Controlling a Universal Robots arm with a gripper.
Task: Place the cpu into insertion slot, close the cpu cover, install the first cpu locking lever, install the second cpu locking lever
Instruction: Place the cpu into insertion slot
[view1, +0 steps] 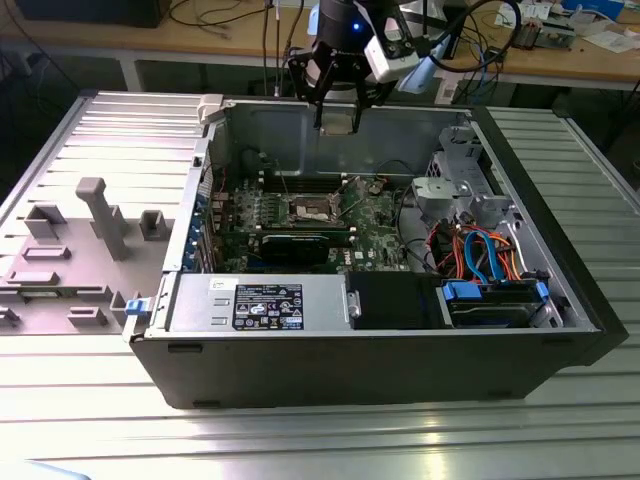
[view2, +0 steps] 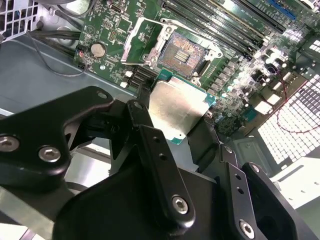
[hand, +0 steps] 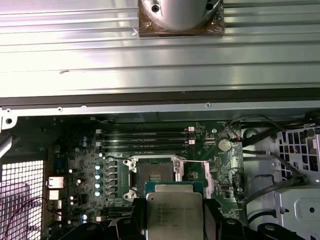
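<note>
The cpu (view2: 181, 111) is clamped in the gripper (view2: 177, 120), metal top facing the cameras in both wrist views, with one black finger (view2: 150, 137) against each of two opposite edges; the gripper is thus closed on the part. The cpu (hand: 174, 214) hangs clear of the board and is not seated. It only looks next to the insertion slot (hand: 152, 175) in the wrist views, being held well above the board. The insertion slot (view2: 182, 52) is bare, its dark contact field exposed inside the shiny rim. The cpu cover (view2: 131, 44) is swung open and lies to one side of the slot. Count: one cpu, one insertion slot, one cpu cover, two fingers. On the green motherboard (hand: 75, 150), a bank of long memory slots (hand: 145, 141) runs along the far side of the slot, and one coin cell (hand: 224, 145) sits near it. In the exterior view the gripper (view1: 338, 122) hangs above the open computer case (view1: 350, 370), over its rear wall; the long black graphics card (view1: 300, 245) lies nearer the camera than the insertion slot (view1: 312, 208).
</note>
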